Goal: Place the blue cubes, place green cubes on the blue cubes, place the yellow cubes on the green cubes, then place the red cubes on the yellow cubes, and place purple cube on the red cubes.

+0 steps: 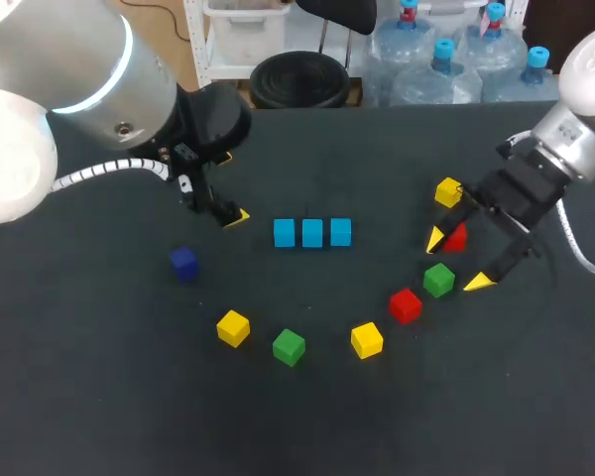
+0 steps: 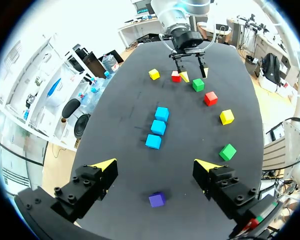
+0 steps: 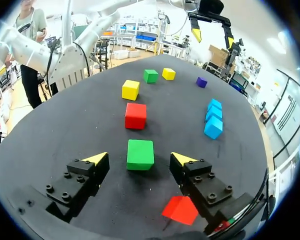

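Three blue cubes (image 1: 312, 233) sit in a tight row mid-frame on the dark table (image 1: 99, 416). At upper left the left gripper (image 1: 229, 188) hangs with its fingers spread wide, holding nothing, and the purple cube (image 1: 183, 263) lies just below it. Over at the right, the right gripper (image 1: 456, 261) is closing. A green cube (image 1: 438, 280) sits between its yellow tips, touched by neither. A red cube (image 1: 456, 238) lies beside one finger, and a second red cube (image 1: 405, 304) is just lower left of the green. There's a yellow cube (image 1: 448, 191) above the gripper. Along the bottom arc lie a second yellow cube (image 1: 233, 327), a second green cube (image 1: 289, 346) and a third yellow cube (image 1: 367, 339).
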Tool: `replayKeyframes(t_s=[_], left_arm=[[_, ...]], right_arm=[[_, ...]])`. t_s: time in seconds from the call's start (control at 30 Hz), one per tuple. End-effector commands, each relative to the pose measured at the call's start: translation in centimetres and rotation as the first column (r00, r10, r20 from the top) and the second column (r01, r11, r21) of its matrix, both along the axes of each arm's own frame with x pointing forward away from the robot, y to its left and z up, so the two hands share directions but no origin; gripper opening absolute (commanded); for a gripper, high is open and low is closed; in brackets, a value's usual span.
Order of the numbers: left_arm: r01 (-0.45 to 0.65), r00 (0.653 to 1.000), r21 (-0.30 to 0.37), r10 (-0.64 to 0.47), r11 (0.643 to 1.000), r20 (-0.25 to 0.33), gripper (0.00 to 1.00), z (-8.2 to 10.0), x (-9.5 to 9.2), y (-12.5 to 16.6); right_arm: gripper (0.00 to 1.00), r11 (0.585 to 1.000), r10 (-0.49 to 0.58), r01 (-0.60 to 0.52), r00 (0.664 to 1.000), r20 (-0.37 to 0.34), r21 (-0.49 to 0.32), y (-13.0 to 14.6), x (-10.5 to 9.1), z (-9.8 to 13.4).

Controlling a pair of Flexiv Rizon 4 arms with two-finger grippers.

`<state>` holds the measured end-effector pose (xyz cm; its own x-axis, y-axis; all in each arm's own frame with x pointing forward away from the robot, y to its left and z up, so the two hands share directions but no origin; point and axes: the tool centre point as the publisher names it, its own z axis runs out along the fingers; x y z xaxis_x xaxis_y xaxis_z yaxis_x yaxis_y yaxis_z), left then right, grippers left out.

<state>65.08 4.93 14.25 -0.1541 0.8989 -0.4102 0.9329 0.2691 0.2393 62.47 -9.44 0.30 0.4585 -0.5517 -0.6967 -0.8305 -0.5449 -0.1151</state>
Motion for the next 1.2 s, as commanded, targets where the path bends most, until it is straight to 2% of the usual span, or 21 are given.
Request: replayKeyframes(t_s=[0.03,0.17,0.27,0.33,0.4,0.43,0.5,0.73,0.8,0.83,0.9,1.07,1.13,1.2], left_arm=[[0.002,1.000,0.000,-0.002,1.000,-0.001,1.00,0.0,0.1,0.0],[0.002,1.000,0.000,-0.002,1.000,-0.001,1.00,0.0,0.1,0.0],[0.002,1.000,0.000,-0.002,1.000,-0.001,1.00,0.0,0.1,0.0],[0.002,1.000,0.000,-0.002,1.000,-0.001,1.00,0.0,0.1,0.0],[0.002,1.000,0.000,-0.002,1.000,-0.001,1.00,0.0,0.1,0.0],[0.002,1.000,0.000,-0.002,1.000,-0.001,1.00,0.0,0.1,0.0],[0.002,1.000,0.000,-0.002,1.000,-0.001,1.00,0.0,0.1,0.0],[0.002,1.000,0.000,-0.002,1.000,-0.001,1.00,0.0,0.1,0.0],[0.002,1.000,0.000,-0.002,1.000,-0.001,1.00,0.0,0.1,0.0],[0.002,1.000,0.000,-0.002,1.000,-0.001,1.00,0.0,0.1,0.0],[0.002,1.000,0.000,-0.002,1.000,-0.001,1.00,0.0,0.1,0.0],[0.002,1.000,0.000,-0.002,1.000,-0.001,1.00,0.0,0.1,0.0],[0.002,1.000,0.000,-0.002,1.000,-0.001,1.00,0.0,0.1,0.0],[0.002,1.000,0.000,-0.002,1.000,-0.001,1.00,0.0,0.1,0.0]], right_arm=[[0.80,1.000,-0.002,0.002,1.000,0.009,-0.005,0.1,-0.6,0.2],[0.88,1.000,0.002,-0.002,1.000,0.010,-0.007,0.3,-0.7,0.1],[0.77,1.000,0.005,-0.005,1.000,0.012,-0.008,0.4,-0.6,0.2],[0.75,1.000,0.007,-0.007,1.000,0.011,-0.007,0.5,-0.6,0.2],[0.60,1.000,0.009,-0.009,1.000,0.010,-0.009,0.6,-0.7,0.1],[0.60,1.000,0.009,-0.009,1.000,0.010,-0.011,0.7,-0.7,0.0],[0.65,1.000,0.009,-0.009,1.000,0.007,-0.014,0.8,-0.7,-0.1],[0.62,1.000,0.011,-0.011,1.000,0.001,-0.014,1.0,-0.7,-0.3],[0.56,1.000,0.013,-0.013,1.000,-0.001,-0.014,1.0,-0.7,-0.4],[0.49,1.000,0.014,-0.014,1.000,-0.002,-0.015,1.1,-0.8,-0.4],[0.45,1.000,0.017,-0.017,1.000,-0.005,-0.016,1.1,-0.8,-0.5],[0.27,1.000,0.020,-0.020,1.000,-0.007,-0.018,1.1,-0.8,-0.5],[0.16,1.000,0.018,-0.018,1.000,-0.009,-0.019,1.1,-0.9,-0.6],[0.00,1.000,0.015,-0.016,1.000,-0.010,-0.020,1.1,-0.9,-0.6]])
